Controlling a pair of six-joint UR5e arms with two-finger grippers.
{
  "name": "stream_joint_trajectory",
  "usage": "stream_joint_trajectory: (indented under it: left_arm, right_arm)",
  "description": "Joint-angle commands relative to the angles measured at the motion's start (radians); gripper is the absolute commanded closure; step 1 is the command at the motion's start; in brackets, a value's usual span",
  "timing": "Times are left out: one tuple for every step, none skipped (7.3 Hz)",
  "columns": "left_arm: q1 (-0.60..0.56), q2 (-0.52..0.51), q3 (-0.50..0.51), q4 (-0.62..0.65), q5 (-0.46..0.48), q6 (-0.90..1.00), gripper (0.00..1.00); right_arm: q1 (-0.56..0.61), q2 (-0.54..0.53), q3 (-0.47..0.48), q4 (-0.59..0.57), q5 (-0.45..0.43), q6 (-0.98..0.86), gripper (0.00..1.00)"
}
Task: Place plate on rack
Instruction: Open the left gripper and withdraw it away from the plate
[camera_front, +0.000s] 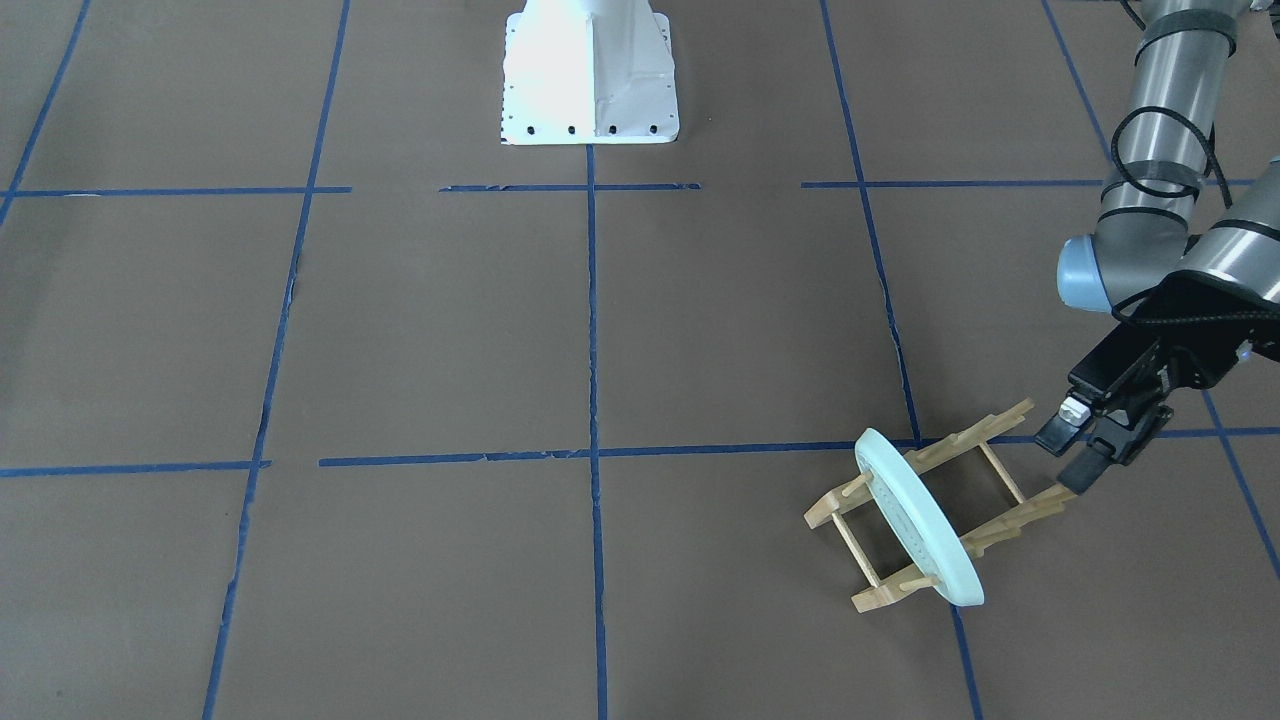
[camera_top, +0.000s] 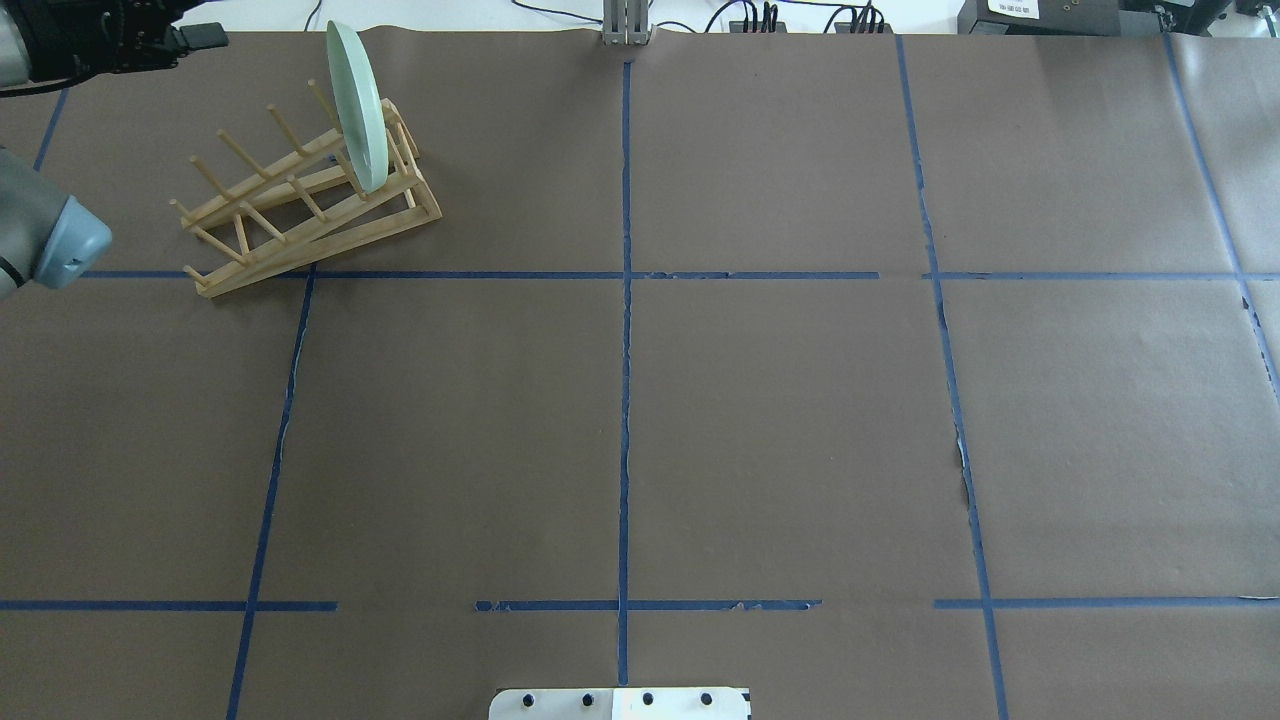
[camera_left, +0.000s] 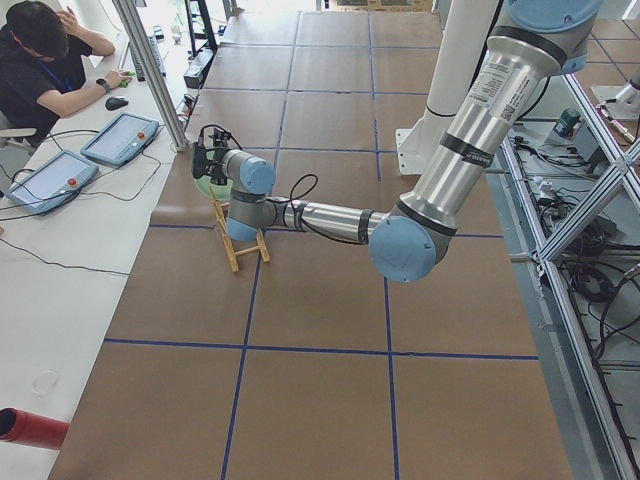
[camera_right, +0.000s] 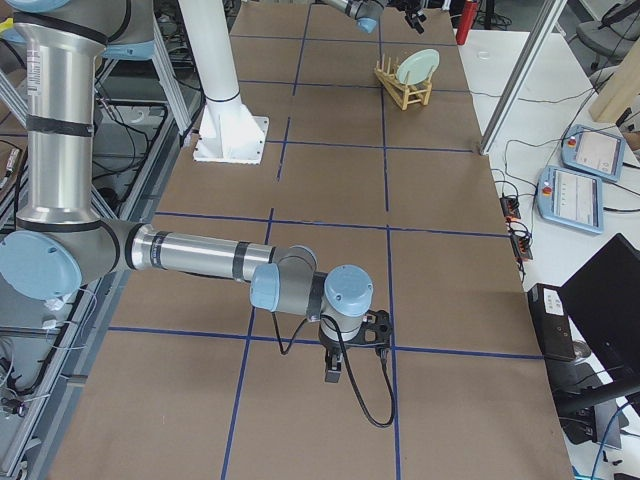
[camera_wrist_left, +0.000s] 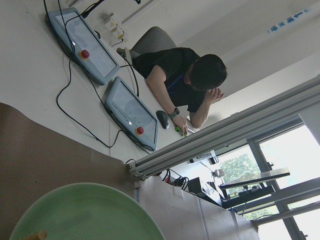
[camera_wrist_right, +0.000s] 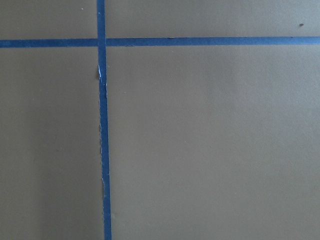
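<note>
The pale mint-green plate stands on edge between the pegs of the light-wood rack, near one end of it. Both also show in the overhead view, plate and rack. My left gripper is open and empty, just beyond the rack's other end and apart from the plate. The left wrist view shows the plate's top at its bottom edge. My right gripper shows only in the exterior right view, low over bare brown paper far from the rack; it is open.
The white robot base stands at the table's middle edge. Blue tape lines divide the brown paper. An operator sits at the side bench with teach pendants; the rack is close to that table edge.
</note>
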Motion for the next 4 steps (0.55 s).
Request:
stream_joint_trajectory:
  left_arm:
    - [-0.084,0.076,-0.146,0.263,-0.097,0.278,0.00]
    - [-0.115,0.112,-0.186,0.341,-0.104,0.396,0.00]
    - [-0.147,0.157,-0.219,0.419,-0.102,0.547,0.00]
    - [-0.176,0.173,-0.246,0.526,-0.096,0.682,0.00]
  right_arm:
    - [0.000,0.000,0.000,0.001,0.000,0.000,0.00]
    - [0.000,0.000,0.000,0.001,0.000,0.000,0.00]
    - [0.000,0.000,-0.001,0.001,0.000,0.000,0.00]
    - [0.000,0.000,-0.001,0.001,0.000,0.000,0.00]
